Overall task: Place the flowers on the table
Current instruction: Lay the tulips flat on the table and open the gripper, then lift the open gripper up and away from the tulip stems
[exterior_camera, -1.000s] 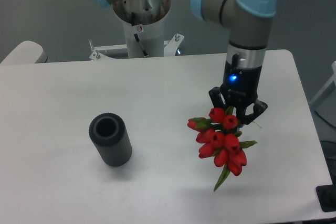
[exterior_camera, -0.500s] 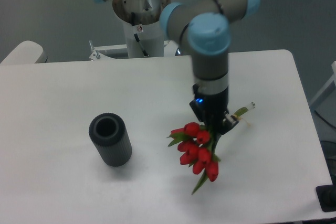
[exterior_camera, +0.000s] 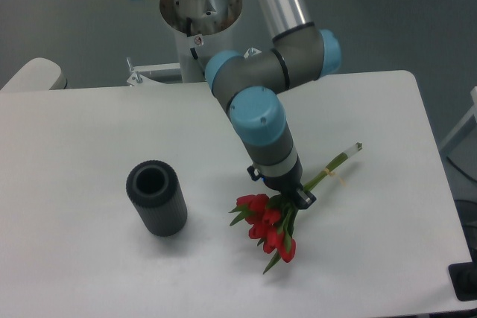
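The flowers (exterior_camera: pixel 267 227) are a small bunch of red tulips w/ green leaves, heads clustered together and pointing toward the near edge, a couple of leaves sticking out to the left and one long leaf trailing off the bottom of the cluster. The long green stems run up and to the right from the heads, lying low at a shallow angle, pale cut ends far right; a thin tie shows partway along them. The bunch sits right-of-centre on the table (exterior_camera: pixel 89 273), heads look to be touching or just above the white surface, can't tell which from this angle. The end effector (exterior_camera: pixel 285 197) comes down onto the bunch just where heads meet stems; fingers are mostly hidden behind the wrist and the blooms, but it appears clamped on the stems, approx. at the neck of the bunch. The arm above it is grey w/ light blue joint caps, bent over from the base at the far edge of the table. Well to the left of the flowers stands a dark grey ribbed cylinder (exterior_camera: pixel 157 200), upright, open at the top, apart from everything else.
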Motion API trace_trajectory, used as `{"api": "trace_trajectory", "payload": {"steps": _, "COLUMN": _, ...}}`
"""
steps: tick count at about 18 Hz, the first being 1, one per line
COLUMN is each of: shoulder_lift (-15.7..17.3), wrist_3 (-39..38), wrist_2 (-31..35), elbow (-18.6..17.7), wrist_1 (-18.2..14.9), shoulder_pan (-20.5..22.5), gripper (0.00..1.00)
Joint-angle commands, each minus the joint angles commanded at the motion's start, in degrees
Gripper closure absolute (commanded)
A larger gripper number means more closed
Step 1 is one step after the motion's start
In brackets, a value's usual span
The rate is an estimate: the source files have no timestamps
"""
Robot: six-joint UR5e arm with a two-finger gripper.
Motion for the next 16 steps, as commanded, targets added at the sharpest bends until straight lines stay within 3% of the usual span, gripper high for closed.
{"api": "trace_trajectory", "payload": {"steps": 3, "shoulder_lift": -0.62, "wrist_3": -0.26, "wrist_2": 0.0, "elbow": -0.35, "wrist_1": 0.17, "shoulder_pan": -0.09, "gripper": 0.7}}
{"api": "trace_trajectory", "payload": {"steps": 6, "shoulder_lift": -0.36, "wrist_3": -0.17, "wrist_2": -0.09, "elbow": -0.27, "wrist_1": 0.44, "shoulder_pan": -0.09, "gripper": 0.56}}
{"api": "trace_trajectory", "payload": {"steps": 7, "shoulder_lift": -0.27, "wrist_3": -0.18, "wrist_2": -0.09, "elbow": -0.18, "wrist_1": 0.44, "shoulder_pan": -0.09, "gripper": 0.47}}
{"api": "trace_trajectory", "payload": {"steps": 9, "shoulder_lift": 0.17, "wrist_3": -0.09, "wrist_2": -0.09, "elbow": 0.7, "wrist_1": 0.35, "shoulder_pan": -0.09, "gripper": 0.01}}
{"api": "trace_trajectory", "payload": {"steps": 16, "shoulder_lift": 1.84, "wrist_3": -0.7, "wrist_2": -1.05, "elbow": 7.02, "wrist_1": -1.05, "shoulder_pan": 0.44, "gripper": 0.0}}
